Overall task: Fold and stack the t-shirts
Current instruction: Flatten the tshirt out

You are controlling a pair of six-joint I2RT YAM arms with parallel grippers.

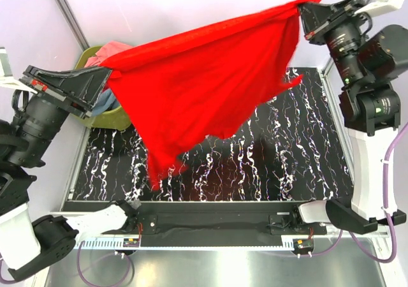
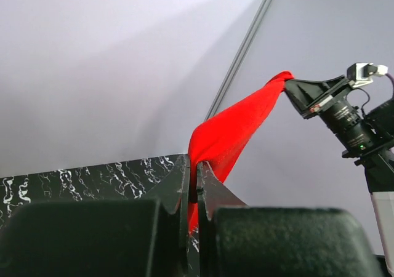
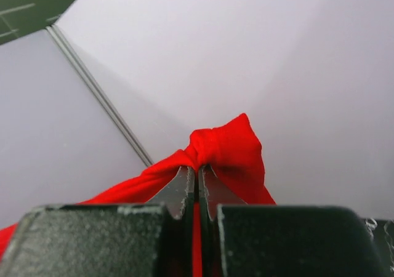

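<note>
Closest thing to the lens is the left gripper [image 2: 196, 167], whose chunky black finger housings fill the whole bottom of the left wrist view. Its jaws are pressed together on a bunched edge of the red t-shirt [image 1: 204, 76], which pokes up between the tips. It's the same in the right wrist view: the right gripper [image 3: 198, 171] has its jaws squeezed tight on a knotted-looking wad of red fabric, dead centre of the frame.

From the top camera, the shirt is by far the biggest thing. It's held up in the air between the two grippers and stretched like a banner. Its long axis runs diagonally from the left-middle of the frame up to the upper right corner, so the right end sits higher. The taut top edge follows that line. The rest hangs off it in a rough triangle, with the lowest tip pointing to the lower left, over the black marbled table [image 1: 293, 153]. I can't tell if that tip brushes the surface.

Next down in size is the olive-green basket [image 1: 121, 118], left of centre and partly hidden behind the shirt and the left gripper. A pink shirt [image 1: 109, 50] piles out of its top, and a bit of grey-blue cloth [image 1: 106, 102] shows just under the gripper.
</note>
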